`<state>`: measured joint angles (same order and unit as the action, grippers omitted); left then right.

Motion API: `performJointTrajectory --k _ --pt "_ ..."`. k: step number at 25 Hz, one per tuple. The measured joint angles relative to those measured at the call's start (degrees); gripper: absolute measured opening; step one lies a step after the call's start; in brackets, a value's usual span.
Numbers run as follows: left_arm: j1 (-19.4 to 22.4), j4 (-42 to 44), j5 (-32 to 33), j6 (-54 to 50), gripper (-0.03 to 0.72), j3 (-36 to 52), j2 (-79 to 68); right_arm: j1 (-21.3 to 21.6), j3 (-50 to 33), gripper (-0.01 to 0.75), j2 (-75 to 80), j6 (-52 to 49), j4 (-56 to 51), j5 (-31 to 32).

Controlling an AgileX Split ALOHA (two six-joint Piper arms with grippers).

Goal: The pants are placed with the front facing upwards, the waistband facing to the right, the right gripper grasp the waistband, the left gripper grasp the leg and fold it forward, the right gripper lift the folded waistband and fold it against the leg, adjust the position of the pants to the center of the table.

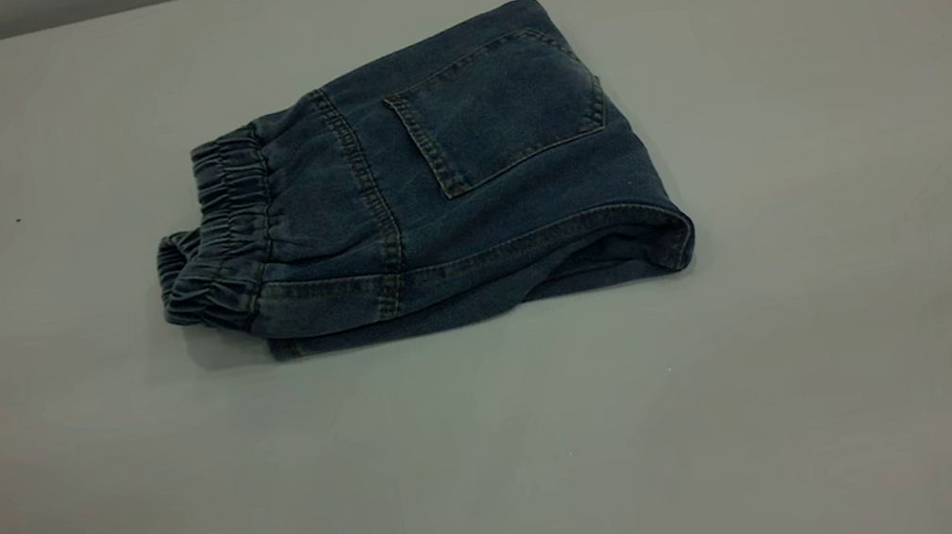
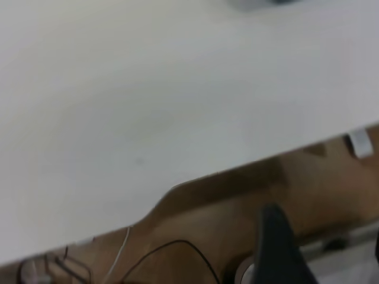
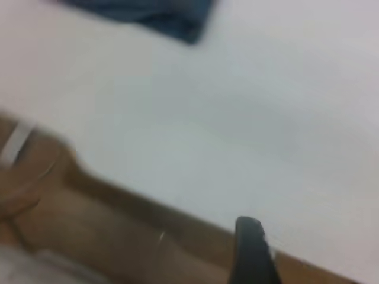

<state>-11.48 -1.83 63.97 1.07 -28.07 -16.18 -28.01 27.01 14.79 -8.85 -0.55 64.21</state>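
Observation:
The pants (image 1: 466,202) lie folded into a compact bundle on the white table (image 1: 835,363), a little back and left of its middle. Their square back pocket (image 1: 498,106) faces up. The gathered waistband (image 1: 217,231) is at the bundle's left end and the folded edge at its right. No arm shows in the exterior view. A dark part of my left gripper (image 2: 275,245) hangs off the table's edge over brown floor. My right gripper (image 3: 250,251) is at the table's edge too, far from the pants (image 3: 154,15). Neither holds any cloth.
The table's edge (image 2: 237,168) runs across the left wrist view, with black cables (image 2: 172,254) on the floor beyond it. The same kind of edge (image 3: 148,204) crosses the right wrist view. Bare white surface surrounds the bundle on all sides.

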Motion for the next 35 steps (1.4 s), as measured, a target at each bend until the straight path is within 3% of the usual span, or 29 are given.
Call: performJointTrajectory --k 4,9,23,35 --pt "8.02 0.00 -0.05 0.00 0.358 0.00 0.61 11.93 -0.13 0.400 -1.85 0.05 0.05 0.02" --pt "11.50 0.00 -0.05 0.00 0.358 0.00 4.04 19.76 -0.19 0.400 -9.40 0.05 0.05 0.23" --pt "11.55 0.00 0.31 0.06 0.358 0.00 16.86 20.69 -0.19 0.400 -15.34 0.05 0.00 0.51" --pt "11.55 0.00 0.45 0.06 0.358 0.00 17.18 20.74 -0.19 0.400 -15.34 0.05 0.00 0.51"
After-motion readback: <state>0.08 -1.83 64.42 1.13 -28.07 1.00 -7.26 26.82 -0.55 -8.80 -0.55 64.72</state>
